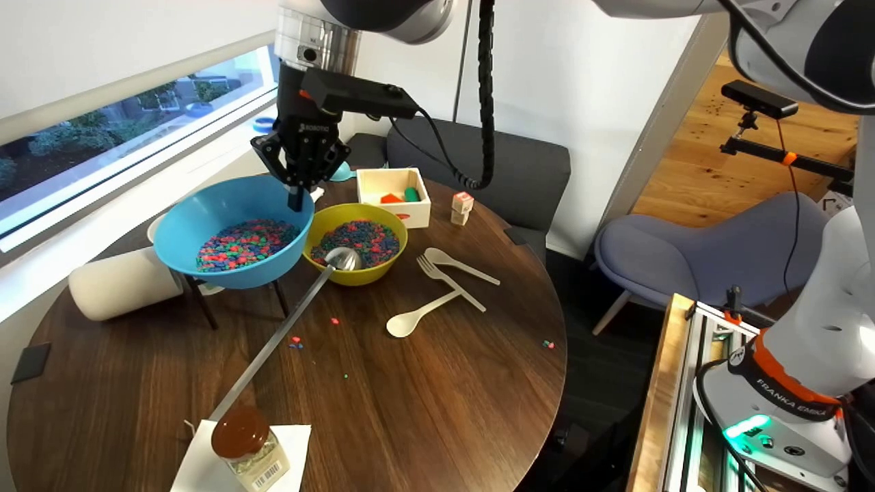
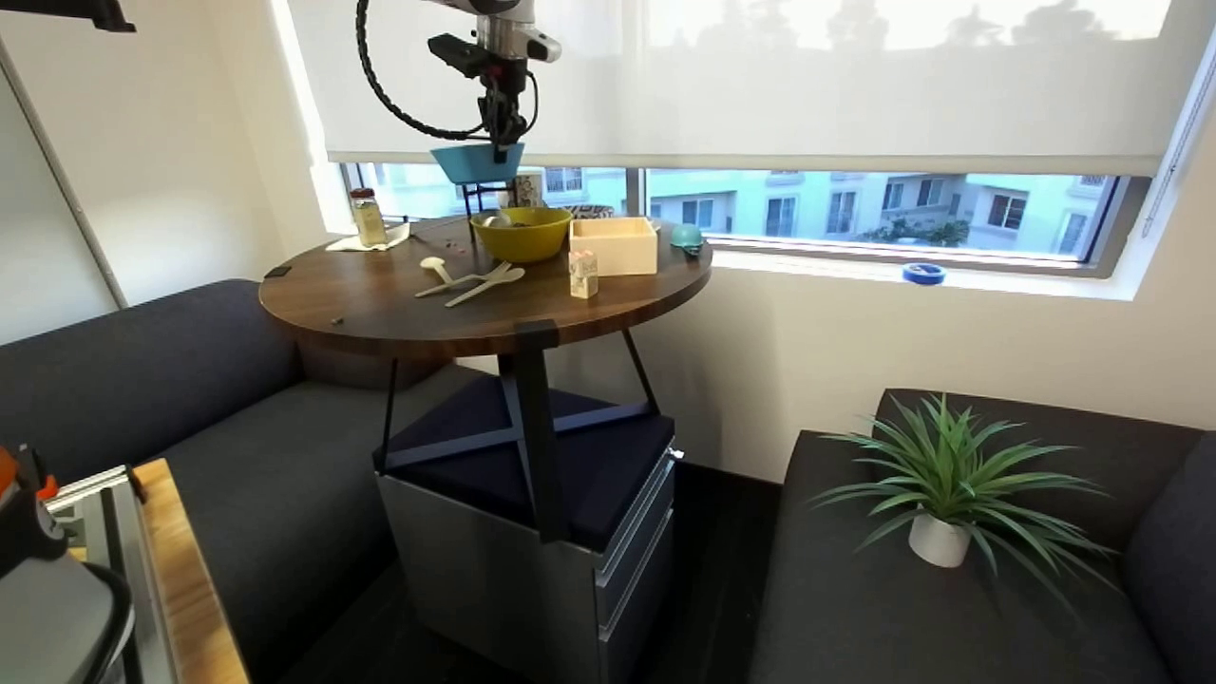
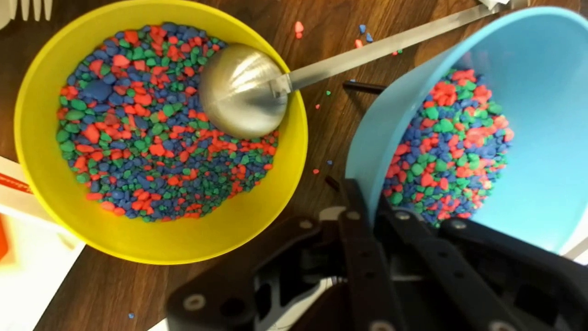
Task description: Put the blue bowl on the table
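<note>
In an exterior view, the black base band (image 1: 786, 400) reads "FRANKA EMIKA" and the claw (image 1: 295, 198) "ROBOTIQ".

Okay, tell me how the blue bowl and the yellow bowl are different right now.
The blue bowl is raised above the table, while the yellow bowl sits directly on it. The fingers pinch the blue bowl's rim; nothing grips the yellow bowl. The yellow bowl has a metal ladle in it, whereas the blue bowl has none. Both hold mixed red, green and blue bits.
</note>
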{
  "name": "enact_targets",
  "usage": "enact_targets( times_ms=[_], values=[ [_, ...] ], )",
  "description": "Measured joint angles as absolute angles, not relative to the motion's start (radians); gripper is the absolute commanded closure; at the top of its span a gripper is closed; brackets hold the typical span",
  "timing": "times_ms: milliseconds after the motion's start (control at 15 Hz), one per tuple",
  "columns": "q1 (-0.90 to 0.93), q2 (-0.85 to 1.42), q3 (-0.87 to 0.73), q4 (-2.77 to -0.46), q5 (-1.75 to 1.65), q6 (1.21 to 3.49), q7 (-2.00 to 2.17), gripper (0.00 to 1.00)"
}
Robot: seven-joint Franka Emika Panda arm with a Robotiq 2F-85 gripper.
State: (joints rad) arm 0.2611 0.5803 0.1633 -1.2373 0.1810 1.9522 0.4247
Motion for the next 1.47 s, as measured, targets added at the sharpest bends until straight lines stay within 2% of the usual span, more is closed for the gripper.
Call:
enact_targets(
  times_ms=[467,933,1133,1467],
  values=[
    [0.236,0.574,0.179,-1.276,0.246,2.038,0.355,0.99],
    [0.18,0.498,0.231,-1.383,0.377,2.132,0.119,0.99],
    [0.158,0.441,0.258,-1.456,0.406,2.085,-0.021,0.99],
    [0.14,0.343,0.262,-1.584,0.405,1.884,-0.232,0.99]
  ],
)
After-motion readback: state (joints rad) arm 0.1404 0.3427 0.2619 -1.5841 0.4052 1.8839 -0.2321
